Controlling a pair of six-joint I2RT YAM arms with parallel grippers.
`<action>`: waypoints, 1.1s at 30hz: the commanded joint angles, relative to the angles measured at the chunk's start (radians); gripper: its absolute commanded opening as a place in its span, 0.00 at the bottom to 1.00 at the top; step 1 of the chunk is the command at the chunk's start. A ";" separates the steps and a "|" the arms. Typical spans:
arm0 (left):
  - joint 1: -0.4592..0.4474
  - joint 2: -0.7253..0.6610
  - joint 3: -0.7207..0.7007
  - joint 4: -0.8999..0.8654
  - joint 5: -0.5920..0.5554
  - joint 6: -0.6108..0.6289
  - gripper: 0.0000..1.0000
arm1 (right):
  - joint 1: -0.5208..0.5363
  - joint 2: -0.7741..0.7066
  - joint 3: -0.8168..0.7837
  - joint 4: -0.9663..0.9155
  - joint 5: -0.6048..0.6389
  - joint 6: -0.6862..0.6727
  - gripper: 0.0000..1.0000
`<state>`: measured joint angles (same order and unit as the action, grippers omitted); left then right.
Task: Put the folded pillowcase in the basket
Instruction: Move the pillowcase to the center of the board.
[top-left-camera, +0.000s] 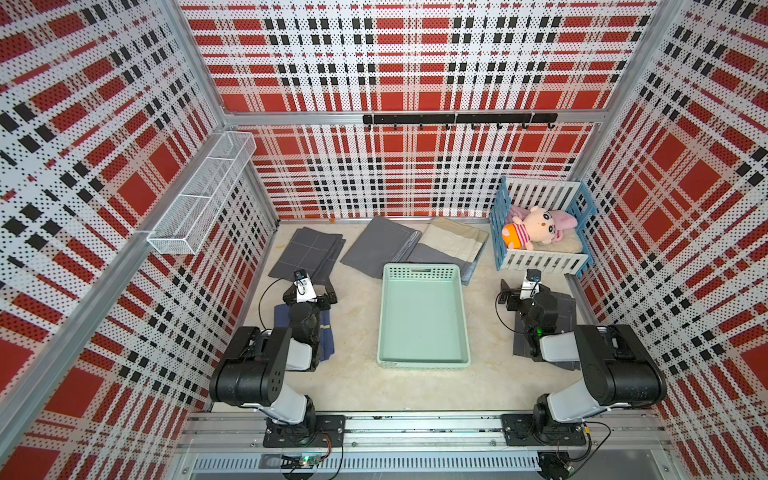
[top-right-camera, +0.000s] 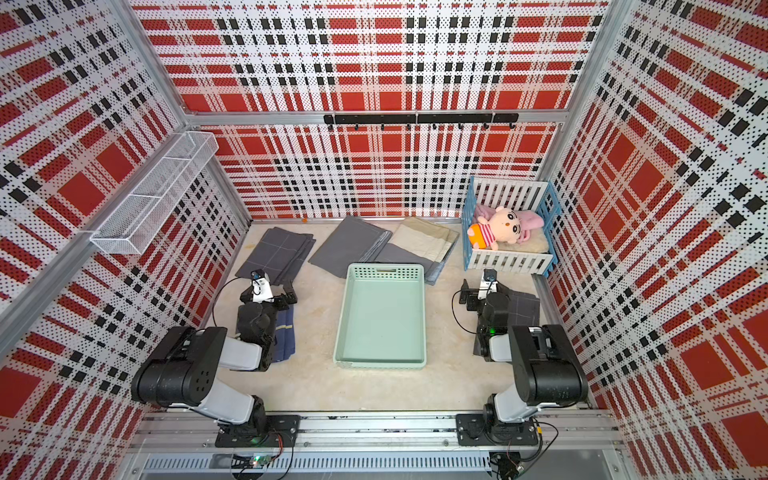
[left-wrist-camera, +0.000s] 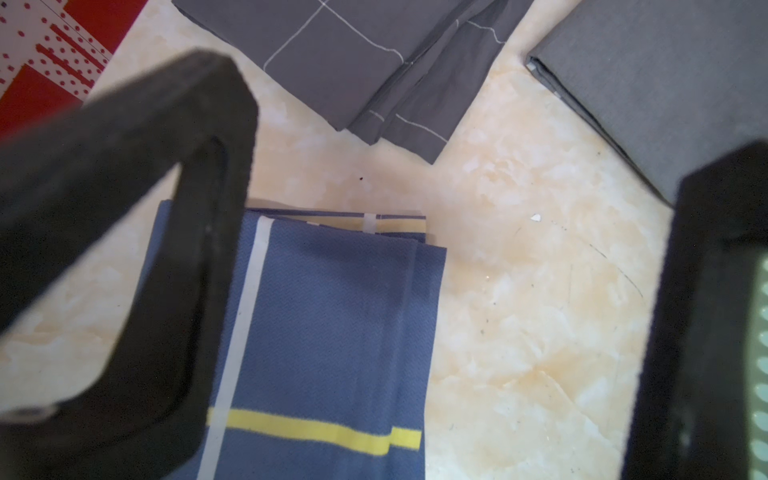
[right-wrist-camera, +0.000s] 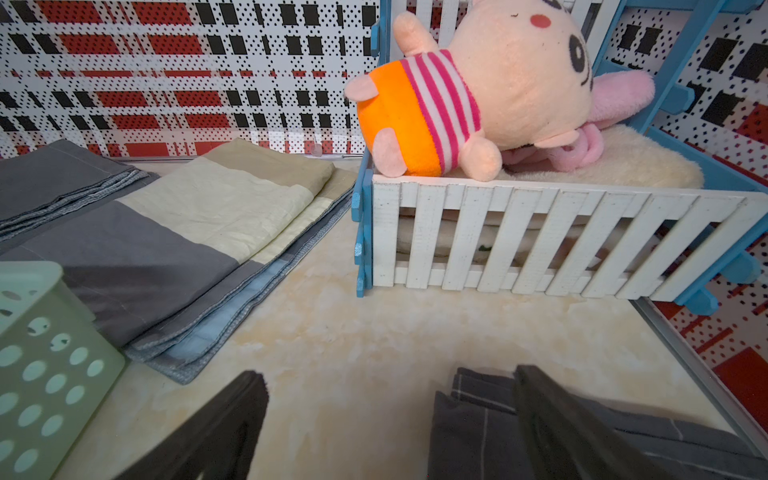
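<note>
**While both grippers hang open: no pick made yet**

Since nothing is held and the shallow mint-green plastic basket with perforated sides (top-left-camera: 422, 316) at table centre is bare inside, the step in hand reads as the approach before the first grasp.

Left gripper (left-wrist-camera: 471, 116): jaws wide apart and holding nothing. It is poised over the far end of a folded blue cloth with yellow and white stripes (left-wrist-camera: 332, 332), which lies flat on the cream marbled tabletop (top-left-camera: 353, 386) just left of the basket. I take this cloth for the pillowcase, but other folded cloths lie about, so that is a judgement.

Right gripper (right-wrist-camera: 388, 372): jaws likewise wide and empty. It sits above the far edge of a folded dark grey cloth with thin white check lines (right-wrist-camera: 469, 428) at near right.

Next move, as I judge it: lower the left gripper onto the blue cloth's far edge and pinch all layers together so the fold holds. Then lift, carry right over the basket rim and release.

Containers:
- basket: nothing in it.
- blue-and-white slatted toy crib (top-left-camera: 544, 262), far right: a pink-and-peach plush toy (top-left-camera: 536, 226) lies on a cream fleece pad (top-left-camera: 561, 246).
- white wire-mesh shelf basket (top-left-camera: 199, 195), left wall: appears empty.
</note>
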<state>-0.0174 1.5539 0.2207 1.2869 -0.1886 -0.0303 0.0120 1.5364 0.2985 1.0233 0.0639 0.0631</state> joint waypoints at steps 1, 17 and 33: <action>0.005 0.004 0.012 0.026 -0.002 -0.003 0.99 | 0.007 0.008 0.019 0.021 0.002 -0.008 1.00; -0.220 -0.027 0.755 -1.187 -0.436 -0.123 0.99 | 0.100 0.280 0.988 -1.425 0.237 0.184 1.00; -0.238 0.010 1.087 -1.522 -0.215 -0.297 0.99 | 0.159 0.044 0.921 -1.361 0.033 0.239 1.00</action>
<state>-0.2817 1.5772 1.2419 -0.1658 -0.5198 -0.2508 0.1307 1.6146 1.1870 -0.2985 0.0563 0.3256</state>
